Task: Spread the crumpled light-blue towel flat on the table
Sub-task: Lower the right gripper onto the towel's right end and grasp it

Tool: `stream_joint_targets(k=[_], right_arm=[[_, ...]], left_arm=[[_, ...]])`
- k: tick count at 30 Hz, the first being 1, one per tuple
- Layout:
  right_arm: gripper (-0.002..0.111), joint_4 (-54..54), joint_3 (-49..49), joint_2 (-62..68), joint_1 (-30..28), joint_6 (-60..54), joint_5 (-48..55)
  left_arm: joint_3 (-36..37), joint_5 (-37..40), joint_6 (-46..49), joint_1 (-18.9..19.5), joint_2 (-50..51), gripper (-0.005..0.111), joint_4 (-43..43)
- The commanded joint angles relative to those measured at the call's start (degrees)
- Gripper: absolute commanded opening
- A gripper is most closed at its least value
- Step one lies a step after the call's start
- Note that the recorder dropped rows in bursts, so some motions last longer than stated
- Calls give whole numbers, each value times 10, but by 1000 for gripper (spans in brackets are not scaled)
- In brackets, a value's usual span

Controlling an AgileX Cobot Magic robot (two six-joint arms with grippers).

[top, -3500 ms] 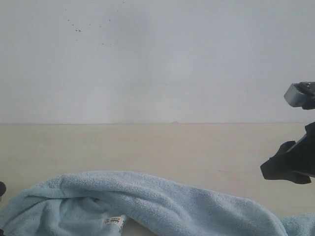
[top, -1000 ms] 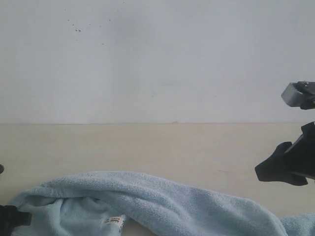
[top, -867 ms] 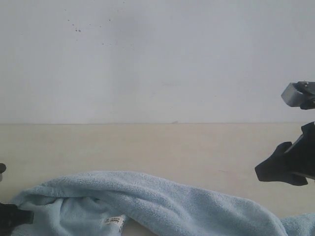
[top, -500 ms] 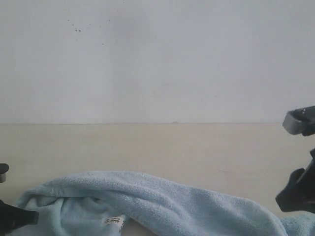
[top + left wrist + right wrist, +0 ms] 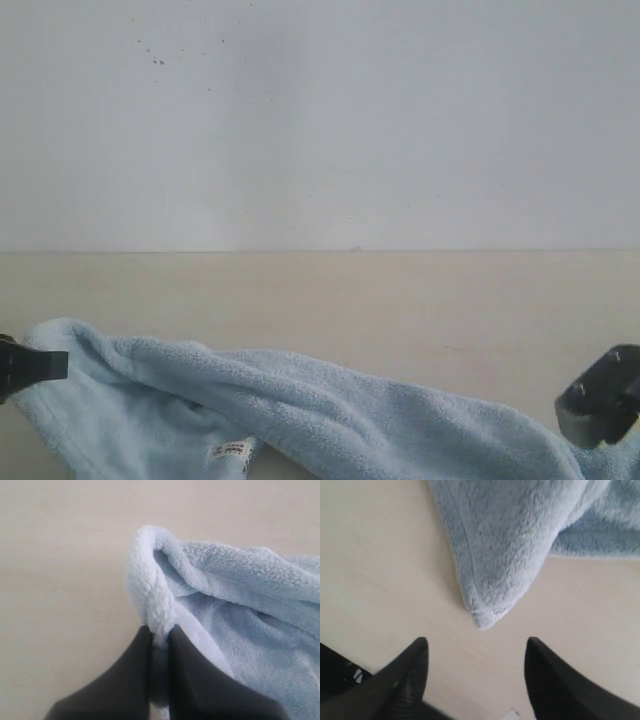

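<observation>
Across the back of the room a white-grey wall (image 5: 320,120) carries a few dark specks. In front of it stretches the pale beige table (image 5: 350,300). The light-blue towel (image 5: 330,410) lies on the near part of the table, rumpled into a long thick roll that runs from the left edge down toward the right corner. The left gripper (image 5: 159,630) is clenched on a fold of the towel's fluffy edge at its left end, which stands higher than the rest. The right gripper (image 5: 477,641) is spread wide with nothing between its jaws, well above bare table, and a pointed, hemmed end of the towel lies just ahead of it. A small white label (image 5: 228,452) shows near the front.
</observation>
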Motion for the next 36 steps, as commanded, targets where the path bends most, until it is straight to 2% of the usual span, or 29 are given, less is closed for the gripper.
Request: stream_joint_targets(k=[1, 6, 14, 19, 26, 36], right_arm=[[63, -43, 50, -1, 44, 43, -40], [63, -47, 106, -1, 90, 65, -110], [63, -76, 157, -1, 96, 85, -214], [63, -123, 157, -1, 96, 117, -223], [60, -125, 157, 5, 96, 117, -240], [59, -125, 157, 88, 96, 129, -258]], left_arm=[[26, -9, 3, 1, -53, 4, 0], [32, -42, 3, 1, -83, 4, 0], [32, -55, 3, 1, -89, 4, 1], [32, -61, 3, 1, -89, 4, 1], [32, -66, 3, 1, -89, 4, 1], [32, -76, 3, 1, -89, 4, 1]])
